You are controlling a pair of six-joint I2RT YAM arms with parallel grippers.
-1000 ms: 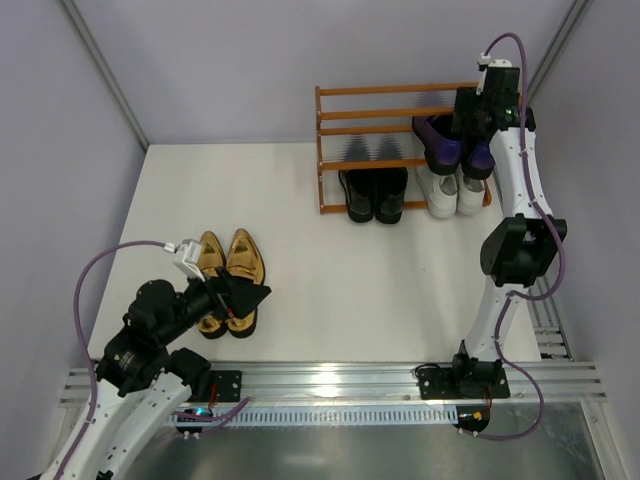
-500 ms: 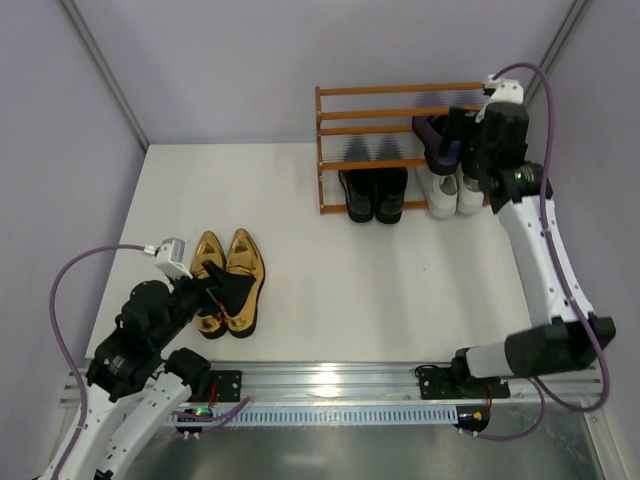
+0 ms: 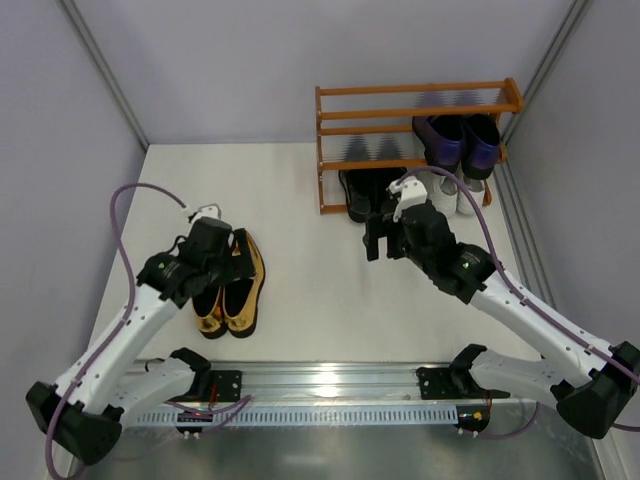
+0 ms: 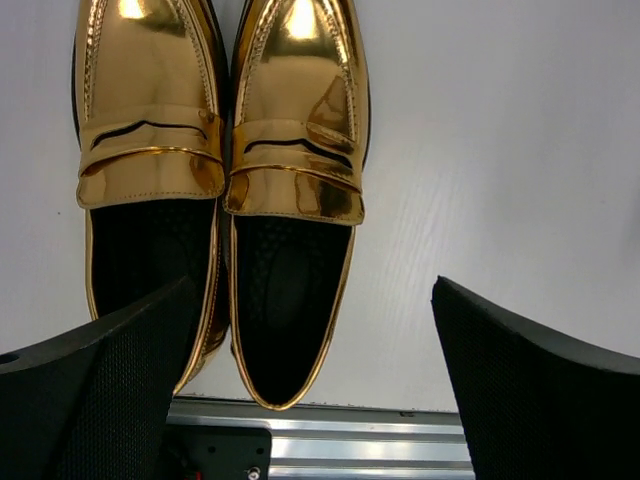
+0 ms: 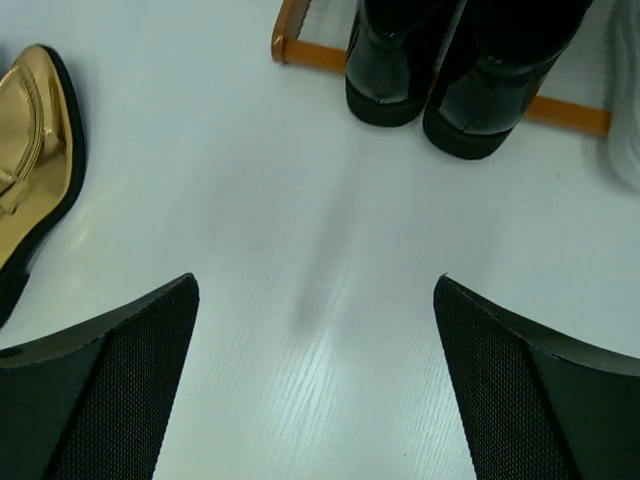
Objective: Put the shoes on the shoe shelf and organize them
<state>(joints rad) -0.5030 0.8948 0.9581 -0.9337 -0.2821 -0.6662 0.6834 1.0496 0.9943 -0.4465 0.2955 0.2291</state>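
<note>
The left gripper (image 4: 312,295) hangs with fingers spread wide over the heel ends of the gold loafers (image 3: 240,300), which sit side by side near the table's (image 3: 320,270) front edge, well apart from the shoe shelf (image 3: 420,90). Mid-table, the right gripper (image 5: 315,300) hovers, fingers likewise apart and empty, just before the black loafers (image 5: 440,70) on the lower tier. Right of those stand the white sneakers (image 3: 468,198), the purple loafers (image 3: 462,138) on the tier above.

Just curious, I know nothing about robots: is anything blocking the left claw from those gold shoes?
Nothing visible. The left gripper hangs open over the gold loafers, with only bare table around them.
</note>
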